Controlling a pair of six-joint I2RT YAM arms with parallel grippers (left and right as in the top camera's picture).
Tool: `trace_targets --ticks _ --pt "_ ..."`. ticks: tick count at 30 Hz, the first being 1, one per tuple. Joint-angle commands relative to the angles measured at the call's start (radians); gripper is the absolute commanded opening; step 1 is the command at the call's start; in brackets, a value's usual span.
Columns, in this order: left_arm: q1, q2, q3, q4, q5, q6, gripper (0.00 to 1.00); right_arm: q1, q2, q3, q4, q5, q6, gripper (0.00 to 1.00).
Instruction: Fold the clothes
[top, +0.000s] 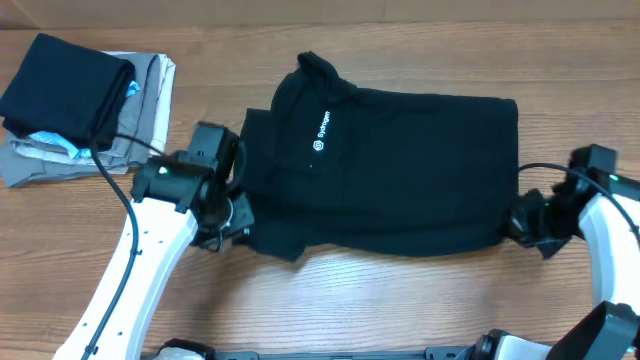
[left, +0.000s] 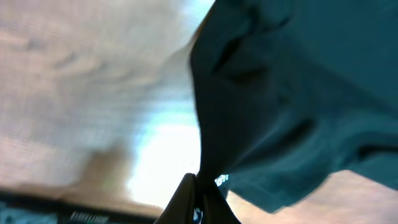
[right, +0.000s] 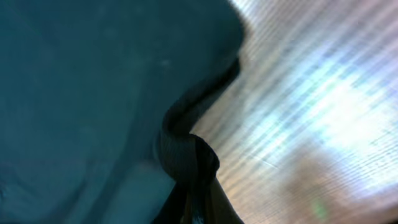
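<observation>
The black short-sleeved shirt (top: 400, 170) lies across the middle of the wooden table, collar at the upper left, white chest logo (top: 321, 131) facing up. My left gripper (top: 232, 215) is shut on the shirt's lower left edge near the sleeve; in the left wrist view the cloth (left: 292, 93) runs up from the pinched fingers (left: 200, 186). My right gripper (top: 522, 222) is shut on the shirt's lower right corner; in the right wrist view a bunched fold (right: 186, 149) sits between the fingers (right: 198, 193).
A stack of folded garments stands at the far left: a black one (top: 65, 85) on top of grey and beige ones (top: 140, 115) with light-blue bits. Bare wooden tabletop (top: 400, 300) lies in front of the shirt.
</observation>
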Motion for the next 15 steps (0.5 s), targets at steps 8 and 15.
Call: trace_targets --ticks 8,15 --pt "0.018 0.187 0.071 0.155 -0.031 0.021 0.04 0.037 0.005 0.026 0.134 0.036 -0.028 0.04" --pt "0.033 0.232 0.142 0.209 -0.034 0.023 0.04 0.037 0.046 0.024 0.203 0.036 -0.027 0.04"
